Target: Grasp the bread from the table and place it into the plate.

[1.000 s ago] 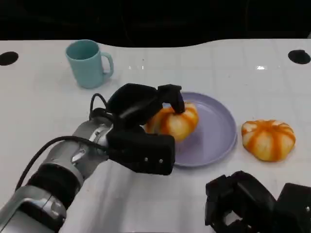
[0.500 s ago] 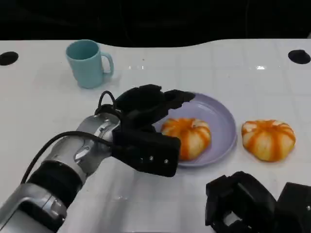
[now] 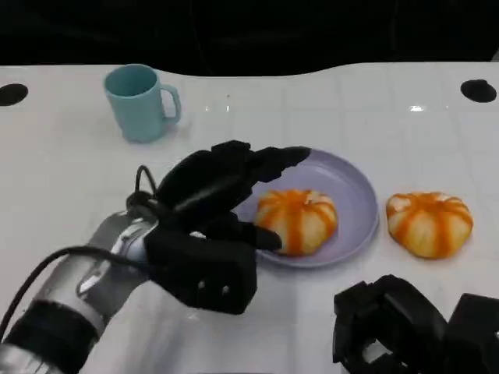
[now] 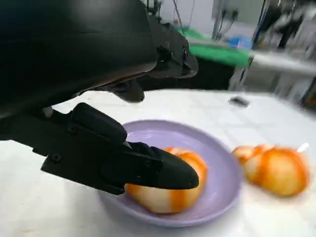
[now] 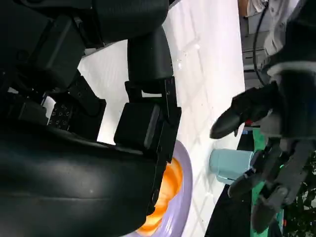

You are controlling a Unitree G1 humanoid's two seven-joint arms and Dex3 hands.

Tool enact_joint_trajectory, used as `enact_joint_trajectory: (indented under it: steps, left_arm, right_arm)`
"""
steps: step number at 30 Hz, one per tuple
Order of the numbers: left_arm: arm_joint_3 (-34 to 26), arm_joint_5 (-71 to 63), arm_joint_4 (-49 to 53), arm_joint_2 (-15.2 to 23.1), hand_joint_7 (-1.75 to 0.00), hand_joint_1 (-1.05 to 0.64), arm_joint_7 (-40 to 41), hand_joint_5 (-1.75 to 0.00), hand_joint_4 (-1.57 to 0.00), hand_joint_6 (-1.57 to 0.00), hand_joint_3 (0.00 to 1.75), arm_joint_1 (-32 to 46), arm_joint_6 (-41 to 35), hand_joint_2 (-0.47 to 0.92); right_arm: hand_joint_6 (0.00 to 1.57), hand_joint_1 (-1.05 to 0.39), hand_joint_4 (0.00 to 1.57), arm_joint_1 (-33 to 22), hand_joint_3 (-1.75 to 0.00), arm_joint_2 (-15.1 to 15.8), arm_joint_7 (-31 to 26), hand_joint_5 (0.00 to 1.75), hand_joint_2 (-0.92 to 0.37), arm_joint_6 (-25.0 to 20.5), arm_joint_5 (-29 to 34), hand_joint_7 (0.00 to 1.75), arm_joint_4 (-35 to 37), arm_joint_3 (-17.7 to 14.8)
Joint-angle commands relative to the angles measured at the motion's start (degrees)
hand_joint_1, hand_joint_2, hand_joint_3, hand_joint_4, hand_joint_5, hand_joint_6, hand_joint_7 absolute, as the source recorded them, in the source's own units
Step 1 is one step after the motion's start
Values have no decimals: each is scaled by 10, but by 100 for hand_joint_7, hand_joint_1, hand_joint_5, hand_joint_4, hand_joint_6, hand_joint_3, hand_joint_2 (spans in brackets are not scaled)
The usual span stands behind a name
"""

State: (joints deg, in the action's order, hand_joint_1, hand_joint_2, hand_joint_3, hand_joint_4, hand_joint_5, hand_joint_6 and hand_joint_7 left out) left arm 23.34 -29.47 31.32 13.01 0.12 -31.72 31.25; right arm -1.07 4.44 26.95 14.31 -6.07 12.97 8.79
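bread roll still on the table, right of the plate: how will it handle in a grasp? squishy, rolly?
The round orange-striped bread roll looks puffy and domed, so it is probably soft and light and would dent under a hard squeeze. It seems to sit on a flattish base, so a nudge would likely slide it on the glossy white table rather than roll it.

Both bread rolls, one (image 3: 297,220) on the lavender plate (image 3: 355,195) and one (image 3: 429,224) on the white table (image 3: 62,171), are cream with orange stripes; the mug (image 3: 139,102) is pale teal; both hands (image 3: 210,226) (image 3: 409,331) are black.
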Motion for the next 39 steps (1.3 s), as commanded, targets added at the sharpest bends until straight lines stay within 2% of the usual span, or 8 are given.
enact_joint_trajectory:
  steps: [1, 3, 4, 5, 6, 8, 20, 39]
  left_arm:
    - [-48, 134, 21, -16, -31, -58, -44, -116, -63, -60, 26, 40, 71, 92]
    - [-65, 214, 18, -29, -76, -57, -100, -148, -64, -55, 29, 59, 80, 92]
    - [-71, 242, 14, -33, -111, -58, -122, -164, -63, -49, 30, 66, 79, 92]
    - [-78, 278, 3, -39, -121, -59, -147, -168, -63, -47, 31, 80, 74, 92]
    - [-84, 301, -5, -42, -147, -62, -166, -172, -67, -45, 32, 90, 70, 92]
    - [-95, 349, -31, -48, -165, -65, -205, -174, -70, -45, 33, 115, 49, 92]
    - [-144, 526, -167, -56, -175, -66, -363, -175, -80, -60, 27, 238, -132, 92]
    - [-183, 576, -208, -89, -175, -71, -439, -175, -89, -71, 25, 344, -239, 92]
  right_arm:
    - [157, -105, 155, -7, -130, 4, 1, 128, -9, -1, -6, 100, -3, -4]
    - [157, -105, 155, -8, -129, 4, 3, 128, -8, -6, -9, 100, -6, -5]
    - [157, -105, 155, -9, -129, 4, 3, 128, -8, -7, -10, 99, -7, -5]
    - [157, -105, 155, -9, -129, 5, 4, 128, -8, -9, -10, 99, -8, -5]
    - [157, -105, 155, -9, -129, 6, 4, 128, -8, -10, -10, 99, -9, -5]
    - [157, -105, 155, -9, -130, 6, 5, 128, -8, -9, -11, 99, -9, -5]
    - [157, -105, 154, -12, -130, 4, 8, 126, -8, -6, -10, 96, -9, -3]
    - [157, -105, 152, -25, -128, 8, -6, 129, -10, -3, 12, 100, -24, 0]
